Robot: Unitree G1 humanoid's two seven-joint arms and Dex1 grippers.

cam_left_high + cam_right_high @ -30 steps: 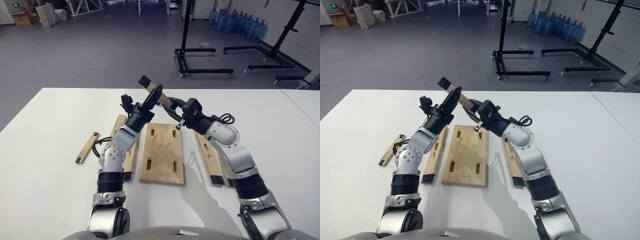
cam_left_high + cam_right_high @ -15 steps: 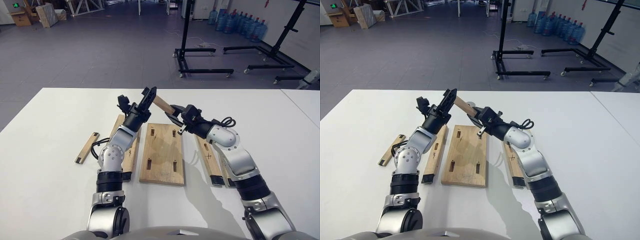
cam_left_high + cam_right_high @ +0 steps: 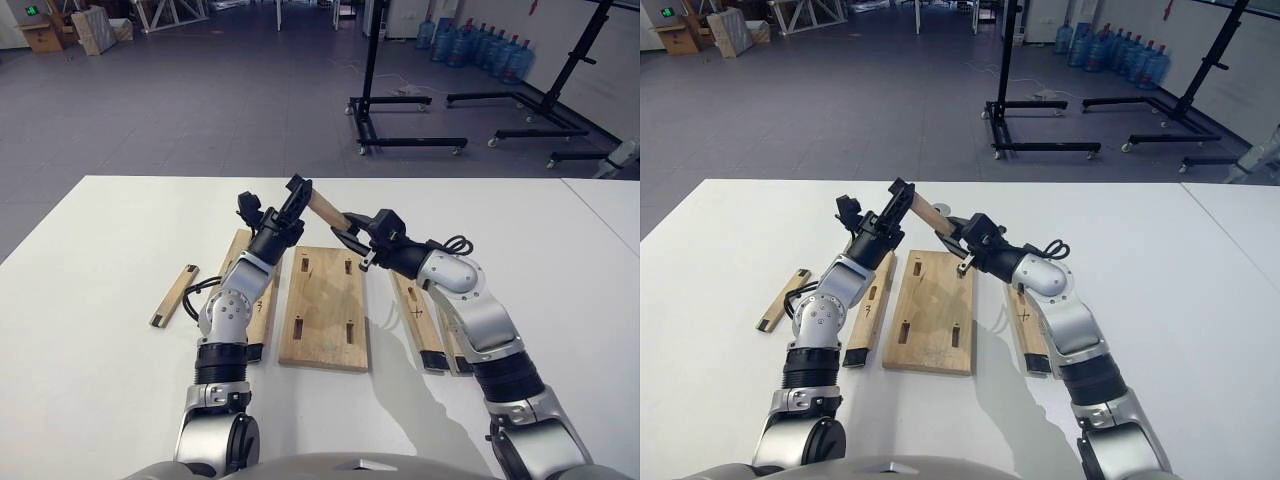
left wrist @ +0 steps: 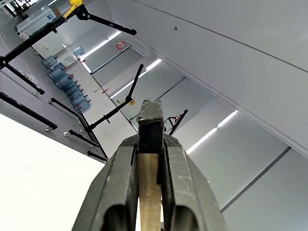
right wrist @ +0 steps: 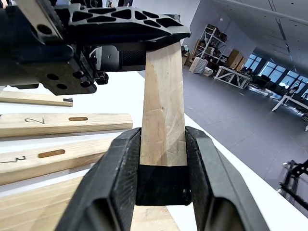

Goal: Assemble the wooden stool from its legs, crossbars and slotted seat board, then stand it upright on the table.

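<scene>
**Left arm** (image 3: 222,318) and **right arm** (image 3: 484,325): rounded silver-grey shells are joined by black ribbed cylindrical segments, and a circular joint cap is set into each shell. A black cable (image 3: 190,290) is looped at the left forearm, and another is coiled at the right wrist (image 3: 456,243). **Left gripper** (image 3: 294,198) and **right gripper** (image 3: 352,234): both housings are black. The fingers (image 4: 115,192) are moulded in dark plastic with oval recesses. A triangular lattice and small screw holes are seen on the left gripper's outer face (image 5: 130,21).

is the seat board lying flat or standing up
Lying flat: the seat board rests broad face up on the table, slots showing.
</scene>
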